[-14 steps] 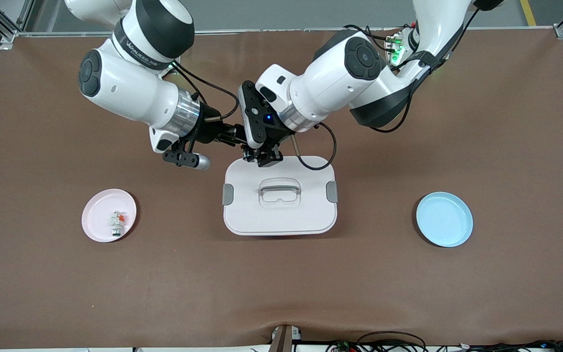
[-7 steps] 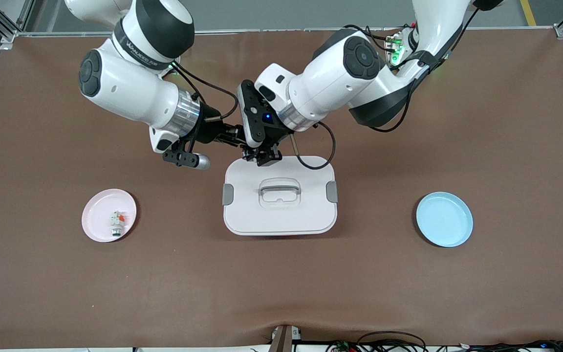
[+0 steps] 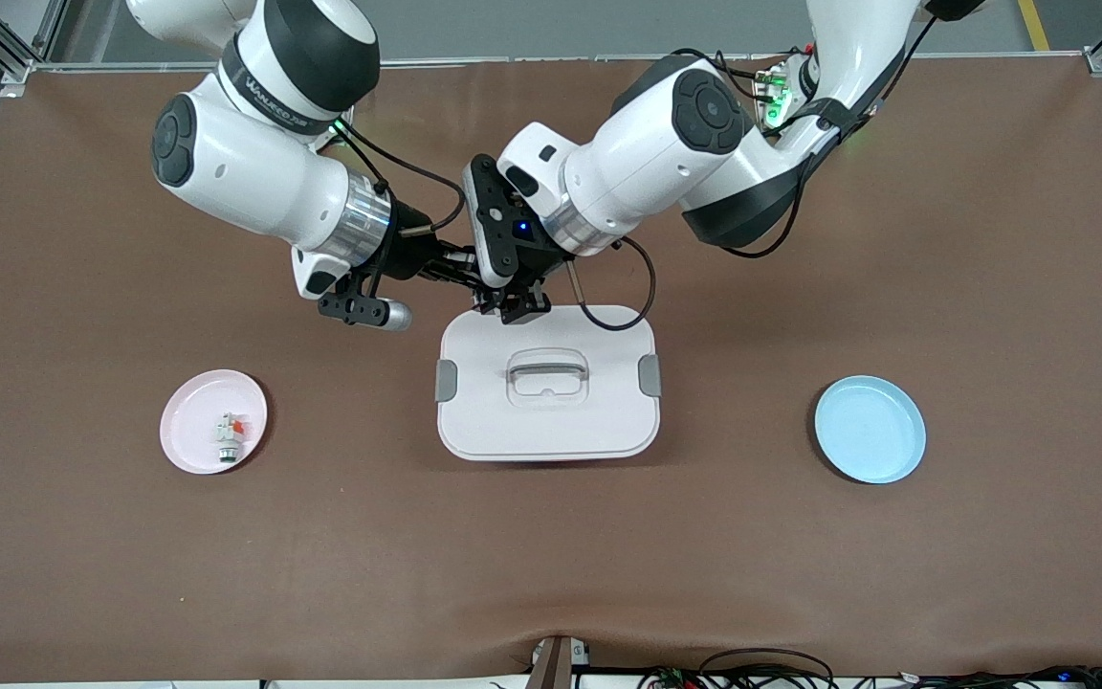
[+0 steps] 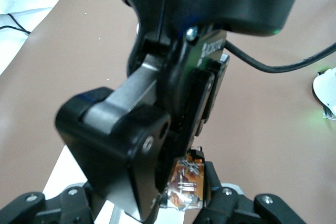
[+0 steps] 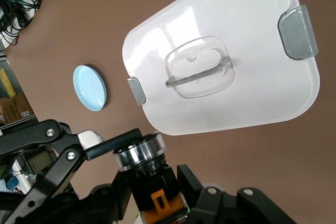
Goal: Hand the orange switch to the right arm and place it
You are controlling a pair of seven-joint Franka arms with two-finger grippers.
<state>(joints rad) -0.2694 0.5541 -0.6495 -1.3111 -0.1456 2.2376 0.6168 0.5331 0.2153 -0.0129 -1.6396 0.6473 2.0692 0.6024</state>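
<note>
Brown table covering (image 3: 991,239) fills the front view. At centre sits a white lidded box (image 3: 547,421); both arms meet over its upper edge. The left gripper (image 3: 511,308) and right gripper (image 3: 460,268) both pinch the orange switch (image 5: 164,203): mid-handover. Next, the left should let go, then the right carries it away.

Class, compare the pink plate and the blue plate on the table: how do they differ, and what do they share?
The pink plate lies toward the right arm's end of the table; the blue plate lies toward the left arm's end. The pink plate holds a small white-grey part with a red tab; the blue plate holds nothing. Both are round, similar in size, and flank the white lidded box.
</note>
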